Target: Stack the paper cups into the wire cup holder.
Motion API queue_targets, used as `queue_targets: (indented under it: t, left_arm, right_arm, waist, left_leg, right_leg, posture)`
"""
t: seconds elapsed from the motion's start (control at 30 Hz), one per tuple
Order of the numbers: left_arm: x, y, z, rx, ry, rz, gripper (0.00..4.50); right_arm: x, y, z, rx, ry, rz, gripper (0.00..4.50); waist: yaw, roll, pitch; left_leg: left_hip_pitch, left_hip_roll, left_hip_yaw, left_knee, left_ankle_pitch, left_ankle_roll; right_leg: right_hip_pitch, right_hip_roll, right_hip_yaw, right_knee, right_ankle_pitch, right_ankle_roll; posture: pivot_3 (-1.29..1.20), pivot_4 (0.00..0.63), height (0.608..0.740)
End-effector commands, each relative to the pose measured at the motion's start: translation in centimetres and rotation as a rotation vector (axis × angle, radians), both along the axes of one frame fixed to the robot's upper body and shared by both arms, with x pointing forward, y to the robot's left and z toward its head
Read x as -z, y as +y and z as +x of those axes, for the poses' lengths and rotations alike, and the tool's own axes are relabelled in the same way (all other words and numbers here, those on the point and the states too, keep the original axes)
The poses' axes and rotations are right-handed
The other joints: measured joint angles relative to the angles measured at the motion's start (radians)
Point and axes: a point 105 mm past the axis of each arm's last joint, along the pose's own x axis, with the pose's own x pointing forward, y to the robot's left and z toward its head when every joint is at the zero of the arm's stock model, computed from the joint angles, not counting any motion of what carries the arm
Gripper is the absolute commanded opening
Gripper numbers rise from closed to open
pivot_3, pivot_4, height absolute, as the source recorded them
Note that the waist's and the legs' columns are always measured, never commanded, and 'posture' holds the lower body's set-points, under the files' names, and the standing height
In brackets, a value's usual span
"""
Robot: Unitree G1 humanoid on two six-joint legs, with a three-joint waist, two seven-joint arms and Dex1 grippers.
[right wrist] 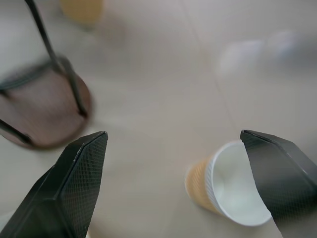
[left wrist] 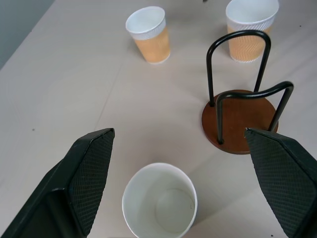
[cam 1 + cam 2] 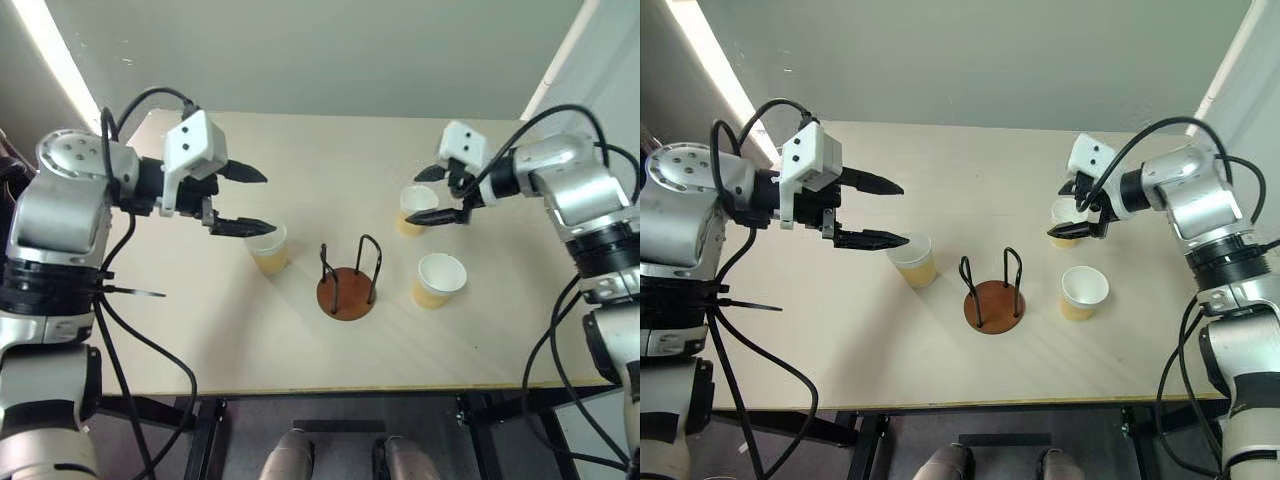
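Left eye view: three tan, white-rimmed paper cups (image 3: 268, 247) stand on the pale table (image 3: 300, 340) around the empty black-wire, brown-disc cup holder (image 3: 347, 292). The left gripper (image 3: 243, 200) and right gripper (image 3: 441, 195) hover spread wide, holding nothing.

Two robot arms with rounded silver-grey shells and black joint sections, black cables looping loosely alongside each. A white boxy housing sits on each wrist. The left gripper (image 3: 243, 200) and right gripper (image 3: 444, 195) each have two black, tapered fingers (image 2: 91, 171) with finely cross-hatched inner faces.
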Motion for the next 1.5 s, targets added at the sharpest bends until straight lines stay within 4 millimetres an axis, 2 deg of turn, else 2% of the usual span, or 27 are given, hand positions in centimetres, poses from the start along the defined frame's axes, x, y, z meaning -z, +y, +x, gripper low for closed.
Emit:
queue_targets:
  t: [0.03, 0.53, 0.63, 0.97, 1.0, 1.27, 1.4, 1.5]
  left_arm:
    - [-1.3, 0.3, -0.3, 0.005, -0.056, -0.021, 4.5]
    - [-1.4, 0.5, 0.1, 0.006, -0.065, -0.024, 4.5]
    - [-1.3, 0.3, 0.2, 0.015, -0.062, -0.02, 4.5]
    - [-0.9, 0.2, 0.5, 0.026, -0.058, -0.001, 4.5]
    - [-0.8, 0.2, 0.6, 0.027, -0.058, 0.0, 4.5]
    - [-0.6, 0.2, 0.7, 0.029, -0.054, 0.0, 4.5]
    - [-0.5, 0.3, 0.6, 0.025, -0.051, -0.002, 4.5]
    - [-0.6, 0.4, 0.4, 0.026, -0.034, -0.019, 4.5]
  right_arm:
    - [-0.9, 0.0, 0.8, -0.021, -0.055, -0.065, 4.45]
    - [1.7, -0.6, 3.4, 0.036, -0.039, -0.233, 4.45]
    - [1.7, -0.3, 3.7, 0.044, -0.049, -0.234, 3.9]
    - [1.7, 0.0, 4.0, 0.047, -0.06, -0.257, 0.24]
    - [1.9, -0.2, 4.0, 0.048, -0.056, -0.264, 0.04]
    - [2.4, -0.3, 3.8, 0.044, -0.033, -0.265, 0.04]
    - [1.2, 0.2, 3.5, 0.015, -0.032, -0.219, 0.04]
    - [-1.5, 1.2, 2.5, -0.065, -0.05, -0.16, 0.04]
  waist:
    - [-0.001, 0.0, 0.0]
    - [-0.002, 0.0, 0.0]
    - [-0.002, 0.0, 0.0]
    - [-0.002, 0.0, 0.0]
    - [-0.002, 0.0, 0.0]
    - [-0.002, 0.0, 0.0]
    - [-0.002, 0.0, 0.0]
    - [-0.002, 0.0, 0.0]
  left_leg:
    - [0.0, 0.0, 0.0, -0.001, 0.0, 0.0]
    - [0.0, 0.002, 0.001, -0.011, 0.002, -0.007]
    - [0.0, 0.002, 0.001, -0.011, 0.002, -0.007]
    - [0.0, 0.003, 0.001, -0.011, 0.002, -0.008]
    - [0.0, 0.003, 0.001, -0.011, 0.002, -0.009]
    - [0.0, 0.003, 0.002, -0.011, 0.004, -0.013]
    - [0.0, 0.003, 0.002, -0.011, 0.004, -0.013]
    - [0.0, 0.003, 0.002, -0.011, 0.004, -0.013]
  right_leg:
    - [0.0, 0.0, 0.0, 0.0, 0.0, 0.0]
    - [-0.005, 0.0, -0.001, 0.001, -0.001, -0.003]
    - [-0.005, 0.0, -0.001, 0.001, -0.001, -0.004]
    - [-0.006, 0.0, -0.001, 0.001, -0.002, -0.004]
    - [-0.006, 0.0, -0.001, 0.001, -0.002, -0.005]
    - [-0.006, 0.0, -0.001, 0.001, -0.002, -0.005]
    - [-0.006, 0.0, -0.001, 0.001, -0.002, -0.005]
    - [-0.006, 0.0, -0.001, 0.001, -0.002, -0.005]
  posture:
    - [0.0, 0.15, 0.74]
    - [0.0, 0.15, 0.74]
    - [0.0, 0.15, 0.74]
    - [0.0, 0.15, 0.74]
    - [0.0, 0.15, 0.74]
    - [0.0, 0.15, 0.74]
    - [0.0, 0.15, 0.74]
    - [0.0, 0.15, 0.74]
